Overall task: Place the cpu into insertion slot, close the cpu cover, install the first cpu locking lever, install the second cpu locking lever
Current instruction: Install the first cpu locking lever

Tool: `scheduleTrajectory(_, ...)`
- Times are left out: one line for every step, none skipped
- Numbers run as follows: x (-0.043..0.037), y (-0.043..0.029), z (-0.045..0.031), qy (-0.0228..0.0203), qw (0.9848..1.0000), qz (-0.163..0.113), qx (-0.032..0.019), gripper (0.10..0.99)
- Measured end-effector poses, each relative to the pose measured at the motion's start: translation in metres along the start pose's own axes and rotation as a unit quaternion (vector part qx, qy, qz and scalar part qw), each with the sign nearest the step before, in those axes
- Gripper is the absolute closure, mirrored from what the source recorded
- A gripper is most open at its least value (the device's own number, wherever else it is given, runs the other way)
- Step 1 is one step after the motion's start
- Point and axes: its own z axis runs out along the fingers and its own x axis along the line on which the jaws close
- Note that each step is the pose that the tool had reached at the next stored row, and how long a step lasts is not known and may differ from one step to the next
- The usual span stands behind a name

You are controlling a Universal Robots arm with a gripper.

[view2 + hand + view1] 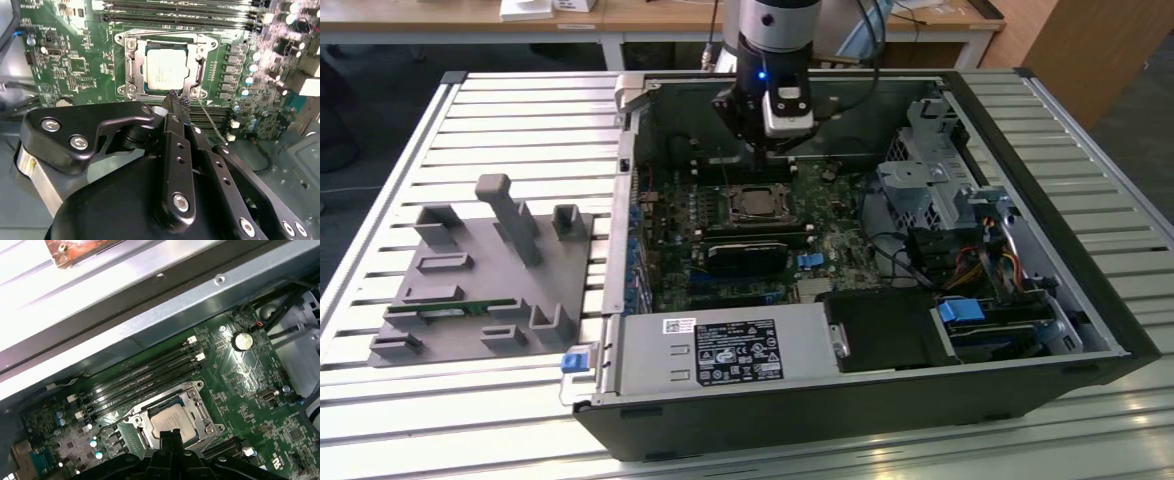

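The cpu (165, 67) lies flat in the insertion slot (131, 75), its dull silver top showing through the window of the cpu cover (165, 38), which lies down around it. In the first wrist view the cpu (172, 421) sits framed by the cpu cover (200, 412). A thin wire locking lever (210, 121) sticks out from the socket's corner, unlatched. My gripper (178, 99) hovers at the socket's edge beside that lever, fingers together with nothing visible between them. In the exterior view my gripper (771, 160) hangs just behind the socket (754, 205).
The open computer case (854, 400) lies on a slatted metal table (520, 110). Long black memory slots (145, 377) run beside the socket. A silver-grey power-supply box (720, 350) with a black label sits at the front, drive bays and cables (961, 250) on the exterior view's right, a grey fixture (480, 270) on its left.
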Motion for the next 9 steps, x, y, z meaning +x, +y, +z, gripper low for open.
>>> scheduleTrajectory(0.0,0.0,0.0001,-0.0002,1.0,-0.006,0.0,0.965)
scheduleTrajectory(0.0,0.0,0.0001,-0.0003,0.9999,-0.011,-0.0001,0.965)
scheduleTrajectory(0.0,0.0,0.0001,-0.0003,0.9999,-0.017,0.0,0.965)
scheduleTrajectory(0.0,0.0,0.0002,-0.0003,0.9997,-0.023,0.0001,0.965)
scheduleTrajectory(0.0,0.0,0.0002,-0.0003,0.9996,-0.028,0.0002,0.965)
scheduleTrajectory(0.0,0.0,0.0002,-0.0002,0.9995,-0.033,0.0002,0.965)
scheduleTrajectory(0.0,0.0,0.0003,-0.0001,0.9992,-0.039,0.0003,0.965)
scheduleTrajectory(0.0,0.0,0.0003,0.0,0.999,-0.045,0.0005,0.965)
scheduleTrajectory(0.0,0.0,0.0003,0.0002,0.9986,-0.052,0.0007,0.965)
